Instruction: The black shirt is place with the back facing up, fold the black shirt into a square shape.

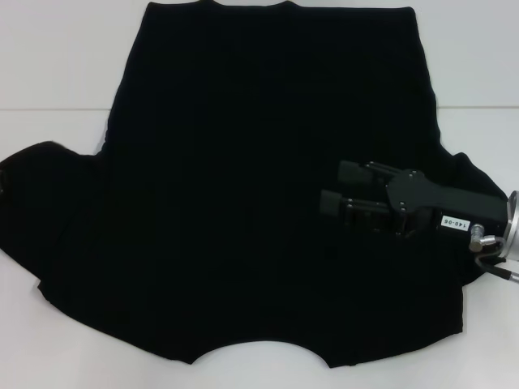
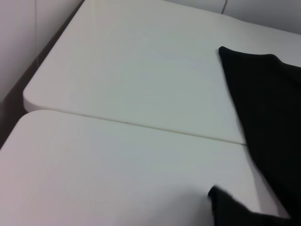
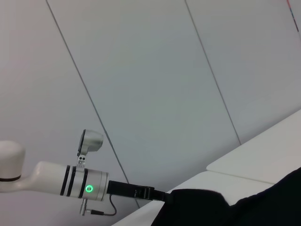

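Across the middle of the white two-panel table (image 1: 49, 73) lies the large plain black soft-fabric short-sleeved shirt (image 1: 243, 203), spread flat, its curved neckline at the near edge and its straight hem at the far edge, one sleeve out to each side. It is not yet folded.

Over the right part of the cloth, near the right sleeve, hangs the right gripper (image 1: 347, 188), a hard black tool on a silver wrist, pointing toward the shirt's middle. Its fingers (image 1: 353, 172) stand apart, holding nothing. The left gripper (image 3: 141, 192) appears only in the right wrist view, at the shirt's far side; I cannot tell whether its fingers are apart or together.

Risks, as I judge them: the right fingers may pinch only the top layer, or bunch the soft cloth, so that the fold comes out crooked. Black fingers on black fabric make the edge hard to find. A pull by one arm alone could drag the whole shirt across the smooth table.

Count: one shirt, two grippers, one table of two panels.
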Robot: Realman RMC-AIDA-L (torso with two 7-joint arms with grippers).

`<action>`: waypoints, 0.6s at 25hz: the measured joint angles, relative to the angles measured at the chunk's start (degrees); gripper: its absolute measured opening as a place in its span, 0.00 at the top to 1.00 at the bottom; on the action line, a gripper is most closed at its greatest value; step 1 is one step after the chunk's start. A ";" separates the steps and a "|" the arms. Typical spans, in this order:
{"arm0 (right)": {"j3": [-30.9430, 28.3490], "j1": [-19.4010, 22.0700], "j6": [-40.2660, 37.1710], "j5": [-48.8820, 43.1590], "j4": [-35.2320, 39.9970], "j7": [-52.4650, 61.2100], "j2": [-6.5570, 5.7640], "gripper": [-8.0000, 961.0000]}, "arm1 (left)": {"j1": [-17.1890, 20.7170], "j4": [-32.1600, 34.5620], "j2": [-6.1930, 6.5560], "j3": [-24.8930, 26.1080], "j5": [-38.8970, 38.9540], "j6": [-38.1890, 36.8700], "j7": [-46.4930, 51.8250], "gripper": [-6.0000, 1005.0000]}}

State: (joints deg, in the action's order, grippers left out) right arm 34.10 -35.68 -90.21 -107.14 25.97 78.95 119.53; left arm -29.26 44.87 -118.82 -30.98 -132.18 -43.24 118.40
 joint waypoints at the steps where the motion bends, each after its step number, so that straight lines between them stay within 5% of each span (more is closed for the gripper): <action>1: 0.00 0.00 0.02 0.01 0.00 0.00 0.00 0.04 | 0.07 0.02 0.00 0.15 0.00 -0.01 0.00 0.96; 15: 0.00 0.10 0.22 0.00 -0.14 -0.02 0.00 0.04 | 0.83 0.16 -0.10 1.33 0.04 -0.85 0.37 0.96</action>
State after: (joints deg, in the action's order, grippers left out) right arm 34.10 -35.59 -89.99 -107.13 25.83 78.92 119.53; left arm -28.43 45.03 -118.92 -29.65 -132.14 -44.10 118.77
